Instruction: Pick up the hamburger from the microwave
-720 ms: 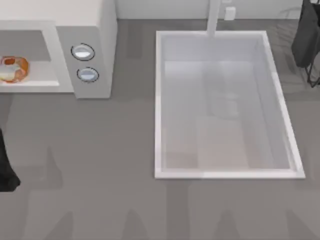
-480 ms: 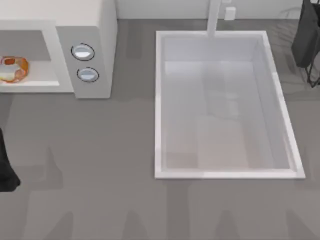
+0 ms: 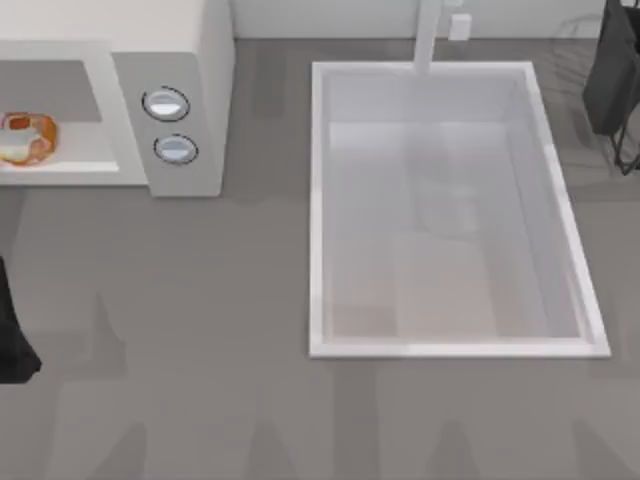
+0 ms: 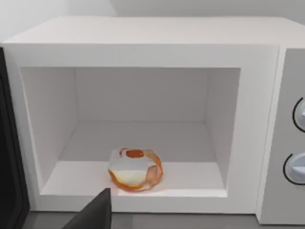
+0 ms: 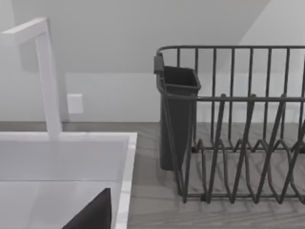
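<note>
Hamburger sits inside microwave (door open).

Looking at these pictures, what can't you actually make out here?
- Left gripper: in the left wrist view the bottom edge leaves one dark fingertip; open or shut is unclear.
- Right gripper: the same in the right wrist view.
- Microwave: the top view's left edge cuts off its cavity beyond the hamburger.
- Dish rack: cut by the right wrist view's right edge.

Grey table with white microwave, sink basin, dark rack.
</note>
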Robot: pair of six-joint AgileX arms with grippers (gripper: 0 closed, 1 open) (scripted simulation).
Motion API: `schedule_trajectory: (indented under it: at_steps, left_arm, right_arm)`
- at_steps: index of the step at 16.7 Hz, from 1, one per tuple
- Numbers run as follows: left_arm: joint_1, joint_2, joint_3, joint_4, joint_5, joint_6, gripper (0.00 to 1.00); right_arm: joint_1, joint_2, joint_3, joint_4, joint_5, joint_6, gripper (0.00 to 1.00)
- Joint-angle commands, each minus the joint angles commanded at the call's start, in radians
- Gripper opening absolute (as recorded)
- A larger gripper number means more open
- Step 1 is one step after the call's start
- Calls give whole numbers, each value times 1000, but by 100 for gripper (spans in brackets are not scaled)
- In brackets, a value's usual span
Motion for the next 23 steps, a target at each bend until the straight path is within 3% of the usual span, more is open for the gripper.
schedule_trajectory:
  at_steps: [14,18,23]
  left_arm:
    - [2,29,11,14,2,1,100]
    - [11,202,76,97,14,6,100]
    - [33,586,220,282,41,17,100]
  right_arm:
    - [0,0,0,0,0,0,100]
    - [0,0,0,0,0,0,100]
    - [0,0,0,0,0,0,100]
